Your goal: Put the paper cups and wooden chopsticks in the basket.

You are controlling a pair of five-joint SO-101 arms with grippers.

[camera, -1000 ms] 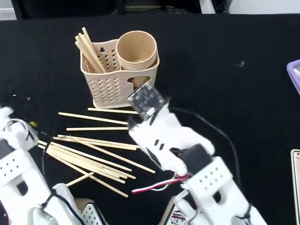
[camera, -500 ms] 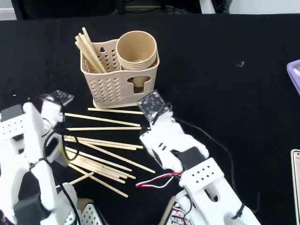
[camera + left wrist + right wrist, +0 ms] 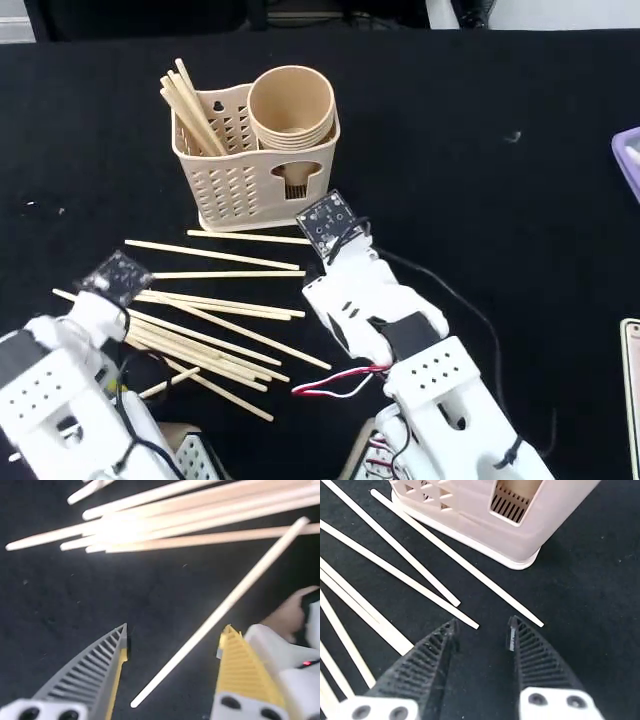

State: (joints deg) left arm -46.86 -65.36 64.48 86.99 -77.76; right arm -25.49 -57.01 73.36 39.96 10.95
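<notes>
Wooden chopsticks [image 3: 210, 312] lie scattered on the black tabletop [image 3: 480, 200], nearer than the basket [image 3: 235, 185], which holds stacked cups [image 3: 291, 105] on its right side. My left tool [image 3: 177, 627] is spread over one loose stick [image 3: 220, 611]. My right tool [image 3: 482, 621] is spread just near of the basket.

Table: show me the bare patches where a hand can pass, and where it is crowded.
Free: the black table right of the basket; also the strip left of the basket. Crowded: loose chopsticks fanned in front of the basket.
</notes>
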